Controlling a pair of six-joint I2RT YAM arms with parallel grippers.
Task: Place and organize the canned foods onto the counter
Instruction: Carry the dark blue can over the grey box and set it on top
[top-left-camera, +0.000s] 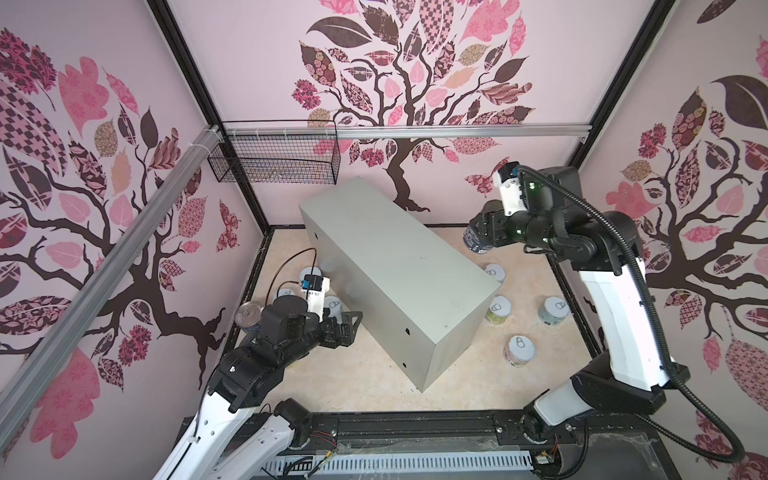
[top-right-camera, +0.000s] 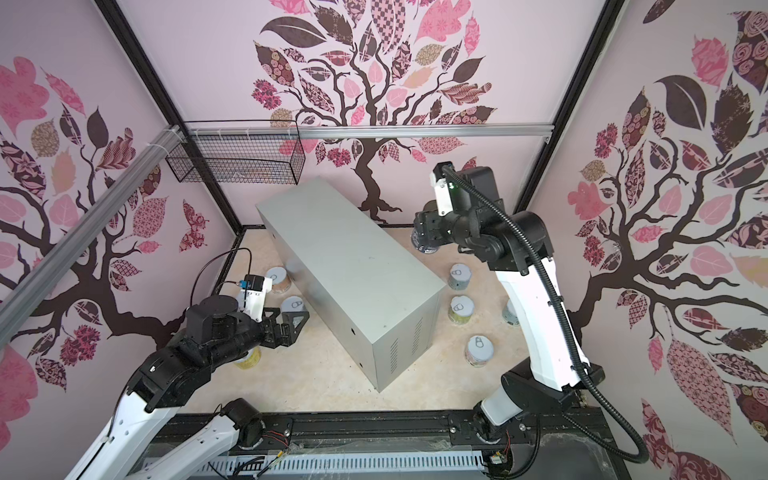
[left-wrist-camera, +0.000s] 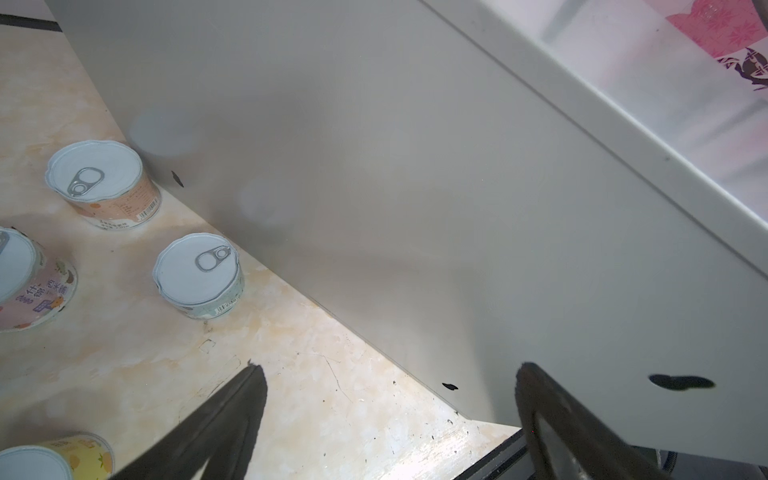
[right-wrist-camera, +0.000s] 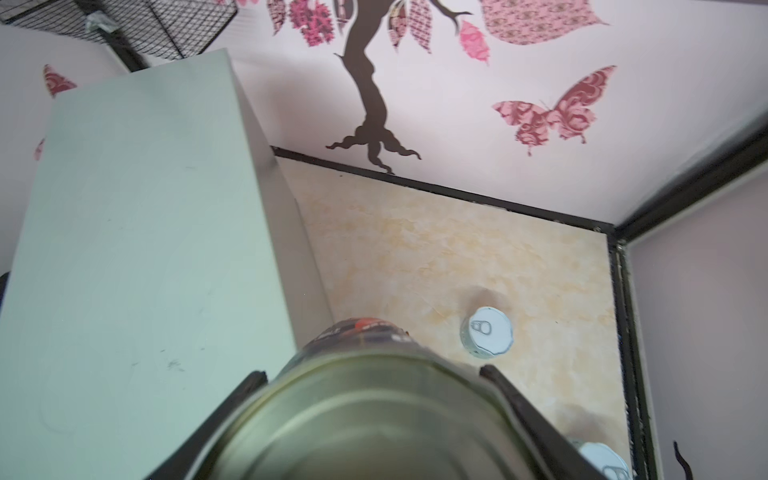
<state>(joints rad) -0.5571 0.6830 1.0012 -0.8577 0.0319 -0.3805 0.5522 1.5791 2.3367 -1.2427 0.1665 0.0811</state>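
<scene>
The counter (top-left-camera: 395, 266) (top-right-camera: 353, 266) stands diagonally mid-floor, its top bare. My right gripper (top-left-camera: 478, 230) (right-wrist-camera: 374, 374) is shut on a dark-blue can (top-left-camera: 475, 244) (right-wrist-camera: 361, 332), held in the air beside the counter's far right edge (right-wrist-camera: 145, 249). My left gripper (top-left-camera: 347, 328) (left-wrist-camera: 390, 382) hangs open and empty low by the counter's left side (left-wrist-camera: 415, 166). Short white-lidded cans stand on the floor near it (left-wrist-camera: 99, 178) (left-wrist-camera: 197, 270) (left-wrist-camera: 25, 278), plus a yellow can (left-wrist-camera: 79, 455). A silver-topped can (top-left-camera: 248, 316) stands behind the left arm.
Several short cans stand on the floor right of the counter (top-left-camera: 495, 272) (top-left-camera: 498, 309) (top-left-camera: 554, 309) (top-left-camera: 519, 351). A black wire basket (top-left-camera: 274, 162) hangs on the back wall at the left. Black frame rails edge the marbled floor (top-left-camera: 374, 386).
</scene>
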